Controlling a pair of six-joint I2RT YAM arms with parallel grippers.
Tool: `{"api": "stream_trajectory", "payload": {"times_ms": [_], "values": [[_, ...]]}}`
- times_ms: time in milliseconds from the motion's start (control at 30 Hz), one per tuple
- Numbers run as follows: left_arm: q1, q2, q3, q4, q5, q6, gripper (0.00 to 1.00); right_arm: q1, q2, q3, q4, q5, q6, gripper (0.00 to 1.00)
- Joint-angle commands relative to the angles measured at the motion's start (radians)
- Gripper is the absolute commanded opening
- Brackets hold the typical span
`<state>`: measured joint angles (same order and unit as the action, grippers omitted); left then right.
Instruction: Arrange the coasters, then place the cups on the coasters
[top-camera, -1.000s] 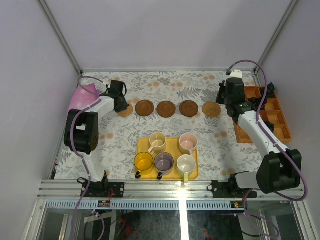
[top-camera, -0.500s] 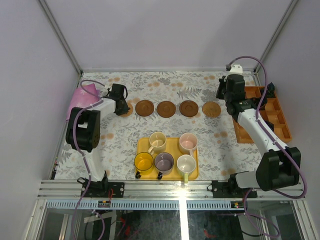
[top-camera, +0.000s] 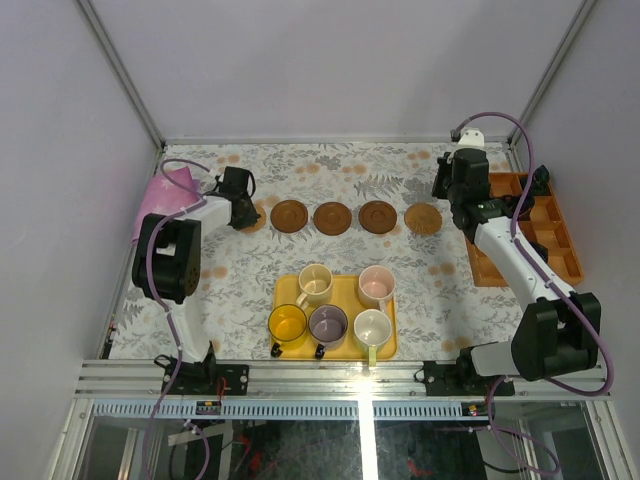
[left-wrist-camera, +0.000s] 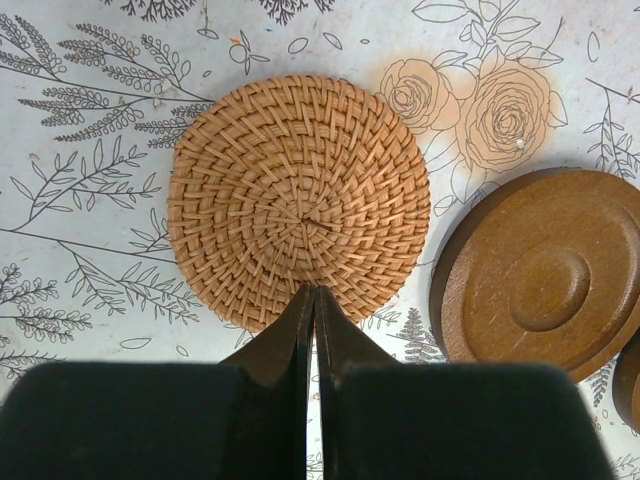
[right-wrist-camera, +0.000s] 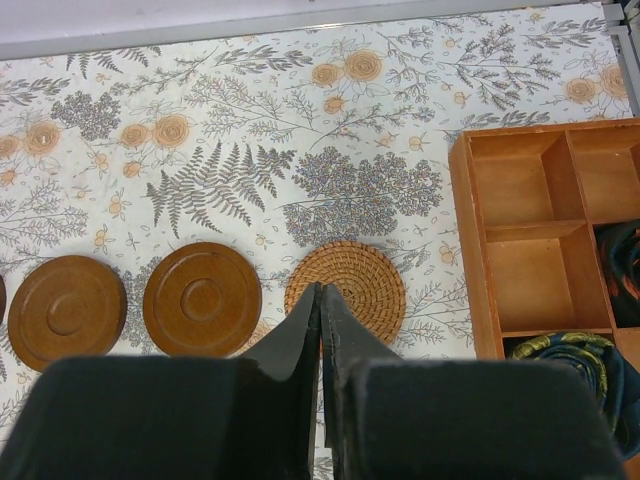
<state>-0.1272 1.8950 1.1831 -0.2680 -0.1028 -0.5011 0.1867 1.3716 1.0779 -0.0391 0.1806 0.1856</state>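
Five coasters lie in one left-to-right row on the far half of the table: left woven coaster, three brown coasters, right woven coaster. There are gaps between them, none touching. In the left wrist view the nearest brown one sits just right of the left woven coaster, with a thin strip of tablecloth between.

Five cups stand on the yellow tray, near-middle of the table, none on a coaster. Far row: cream cup and pink cup. Near row: yellow cup, purple cup and white cup, handles pointing near.

My left gripper has its fingers pressed together with nothing between them. The tips are at the near edge of the left woven coaster; I can't tell if they touch it.

My right gripper also has its fingers together and holds nothing. In its wrist view the tips line up with the near-left edge of the right woven coaster, and it looks raised above it.

The orange box is at the right edge, just right of the right woven coaster. Its far compartments show bare wood, and there is a dark bundle in a near one. A pink cloth lies at the far left, beside my left arm.
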Motion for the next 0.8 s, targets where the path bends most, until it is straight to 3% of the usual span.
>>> {"api": "stream_trajectory", "payload": {"times_ms": [0,100,133,200,267,367,567,767], "values": [[0.002,-0.053,0.020,-0.015,-0.032,-0.007,0.00,-0.007,-0.043,0.010,0.039,-0.005,-0.008,0.00],[0.003,-0.105,0.025,-0.050,-0.045,0.003,0.00,-0.007,-0.051,0.008,0.039,-0.026,0.008,0.02],[0.003,-0.127,0.028,-0.065,-0.052,0.006,0.00,-0.006,-0.056,0.006,0.039,-0.031,0.016,0.10],[0.003,-0.175,0.025,-0.081,-0.061,0.011,0.00,-0.007,-0.068,0.002,0.043,-0.039,0.028,0.47],[0.003,-0.225,0.015,-0.087,-0.068,0.018,0.00,-0.007,-0.083,-0.006,0.053,-0.050,0.034,0.64],[0.003,-0.287,0.000,-0.093,-0.077,0.030,0.00,-0.006,-0.101,-0.015,0.055,-0.069,0.049,0.99],[0.003,-0.387,-0.075,-0.052,-0.021,0.057,0.00,-0.006,-0.083,0.012,-0.023,-0.143,0.073,0.99],[0.002,-0.523,-0.206,0.052,0.099,0.062,0.14,-0.007,-0.119,-0.021,-0.073,-0.234,0.100,1.00]]}}
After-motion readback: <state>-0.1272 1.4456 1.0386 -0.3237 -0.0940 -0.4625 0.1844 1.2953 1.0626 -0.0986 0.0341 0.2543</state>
